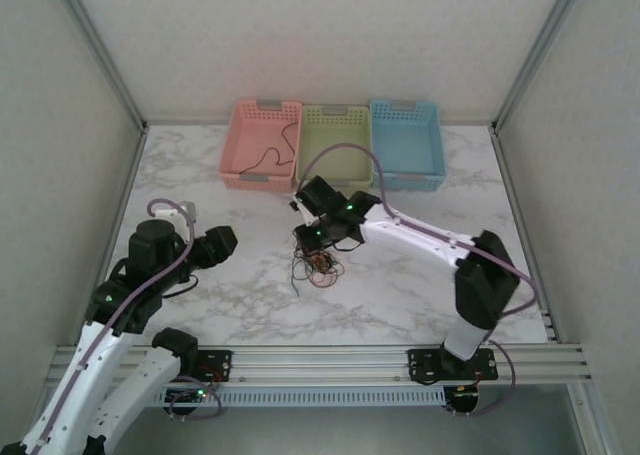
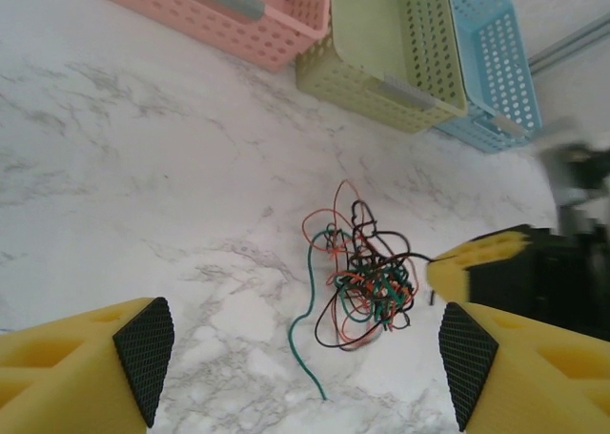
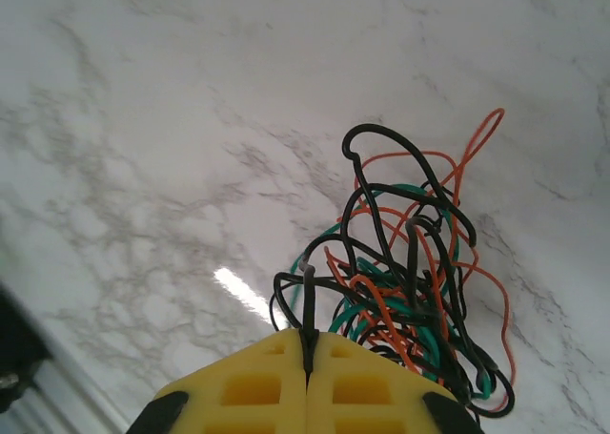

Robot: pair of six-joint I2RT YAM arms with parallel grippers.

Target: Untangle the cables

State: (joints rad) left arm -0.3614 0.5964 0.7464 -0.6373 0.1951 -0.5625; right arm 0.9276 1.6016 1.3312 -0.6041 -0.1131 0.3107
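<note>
The cables (image 1: 318,264) lie in a tangled heap of black, green, red and orange wires on the marble table, just in front of the baskets. My right gripper (image 3: 307,339) is shut on one black cable (image 3: 309,300) at the near edge of the tangle (image 3: 410,281), and the black strand runs up out of the closed yellow fingertips. From above, the right gripper (image 1: 313,238) sits right over the heap. My left gripper (image 2: 305,358) stands open well short of the tangle (image 2: 372,286), nothing between its pads. A loose green end (image 2: 303,343) trails toward it. The left gripper (image 1: 222,243) is at the left.
Three baskets stand in a row at the back: pink (image 1: 262,171), green (image 1: 335,110) and blue (image 1: 407,110). A black wire (image 1: 272,155) lies in the pink one. The table's metal rail (image 1: 320,360) runs along the near edge, and walls close in both sides.
</note>
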